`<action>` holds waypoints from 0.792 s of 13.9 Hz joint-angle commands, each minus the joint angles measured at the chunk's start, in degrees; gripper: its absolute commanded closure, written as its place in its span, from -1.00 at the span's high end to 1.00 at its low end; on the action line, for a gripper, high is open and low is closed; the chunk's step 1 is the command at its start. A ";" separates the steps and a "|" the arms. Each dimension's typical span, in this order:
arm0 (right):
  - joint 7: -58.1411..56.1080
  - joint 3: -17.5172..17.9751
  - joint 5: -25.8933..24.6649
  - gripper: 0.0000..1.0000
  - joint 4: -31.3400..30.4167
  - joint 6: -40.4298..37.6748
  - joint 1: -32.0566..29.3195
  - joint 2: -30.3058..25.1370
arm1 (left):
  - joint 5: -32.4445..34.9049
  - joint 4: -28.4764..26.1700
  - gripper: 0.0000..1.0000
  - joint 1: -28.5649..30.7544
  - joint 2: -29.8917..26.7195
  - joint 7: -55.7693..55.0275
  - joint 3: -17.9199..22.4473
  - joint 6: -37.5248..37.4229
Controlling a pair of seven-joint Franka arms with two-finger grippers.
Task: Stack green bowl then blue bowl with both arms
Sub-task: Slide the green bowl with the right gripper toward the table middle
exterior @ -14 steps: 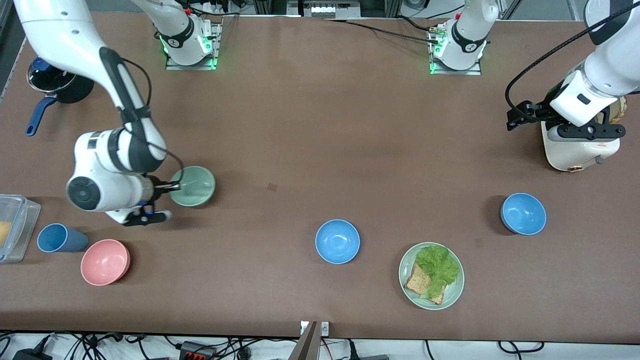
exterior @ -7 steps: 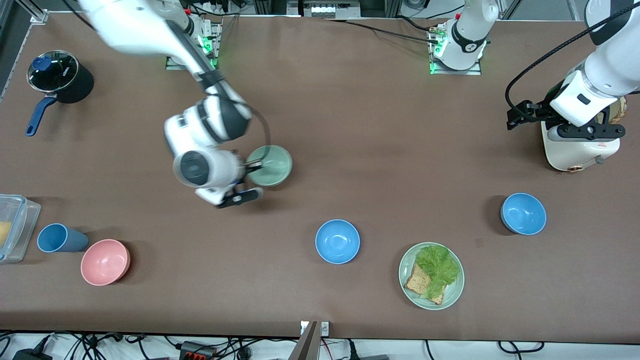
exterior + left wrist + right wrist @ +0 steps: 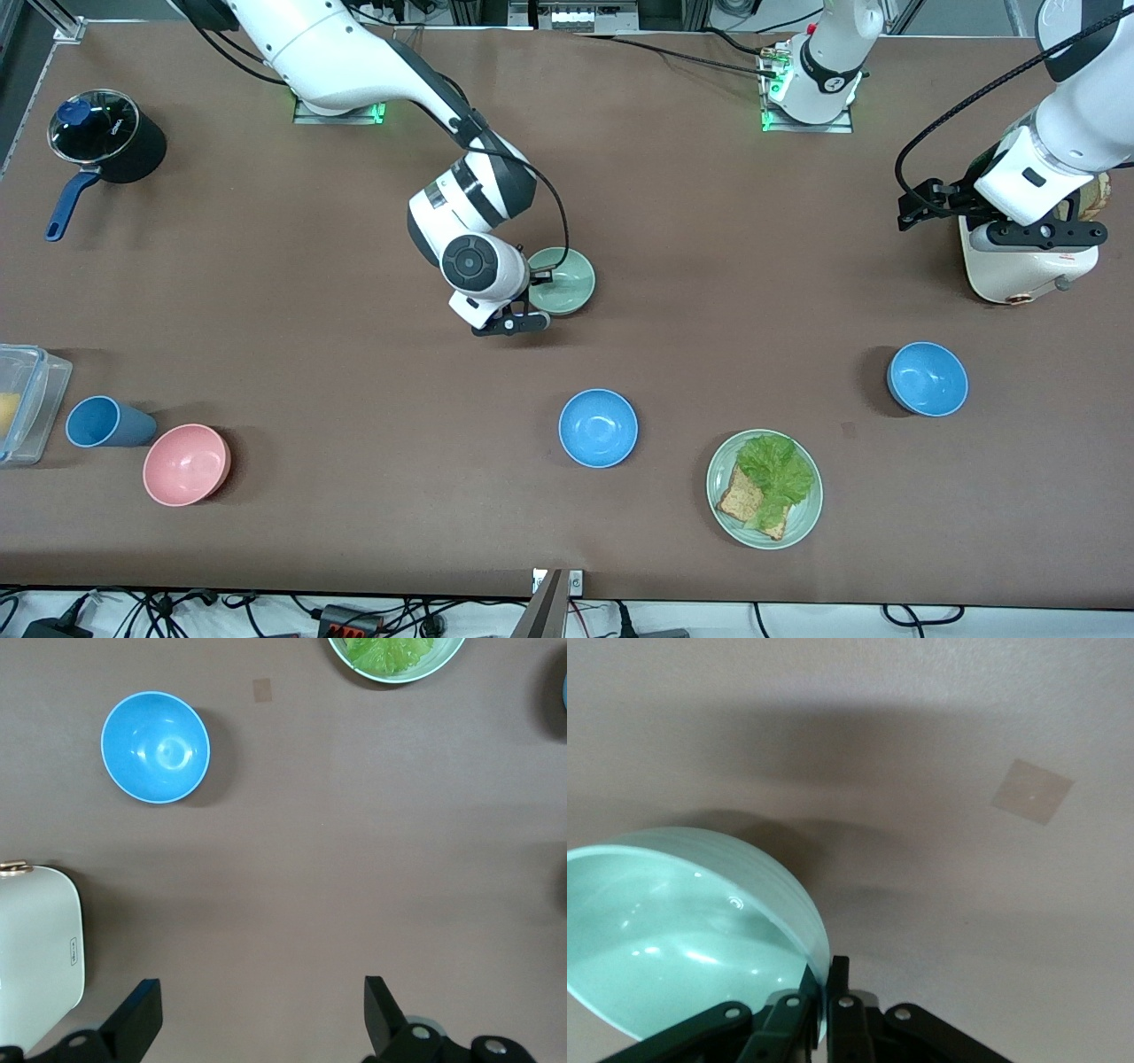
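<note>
The fingers (image 3: 833, 992) of the right gripper (image 3: 534, 285) are pinched shut on the rim of the green bowl (image 3: 562, 280). The rim is caught between them, as is shown up close in the right wrist view, where the bowl (image 3: 682, 930) hangs tilted above the table (image 3: 921, 771). A shadow is cast on the table under it. In the front view the bowl is held over the middle of the table (image 3: 354, 399).

The fingers (image 3: 142, 1014) of the left gripper (image 3: 1032, 232) are spread wide open, and nothing is held between them. This gripper is kept waiting over a white appliance (image 3: 1019, 266) at the left arm's end of the table.

One blue bowl (image 3: 598, 428) is set on the table, nearer to the front camera than the green bowl. A second blue bowl (image 3: 927, 379) is placed toward the left arm's end. Only this second one is seen whole in the left wrist view (image 3: 156, 748). A green plate (image 3: 765, 489) with lettuce and toast is laid near the front edge, between the two blue bowls.

Toward the right arm's end, a pink bowl (image 3: 187, 464), a blue cup (image 3: 106, 422), a clear box (image 3: 27, 403) and a black pot (image 3: 106, 137) are found. These are shown in the front view alone.
</note>
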 commanded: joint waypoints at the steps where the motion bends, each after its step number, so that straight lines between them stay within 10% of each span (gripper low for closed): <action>1: 1.02 -0.27 1.41 -0.95 1.36 -0.44 0.59 0.86 | -0.69 1.85 1.00 0.16 0.89 1.13 0.17 -1.45; 3: 3.74 -0.27 1.32 0.99 1.80 -0.97 0.25 0.26 | -0.69 1.85 1.00 0.16 0.98 1.22 0.26 -1.54; 11: 4.19 -0.89 0.35 1.00 9.70 -14.49 -9.23 -13.09 | -0.69 1.94 1.00 1.73 1.33 4.28 0.26 -1.71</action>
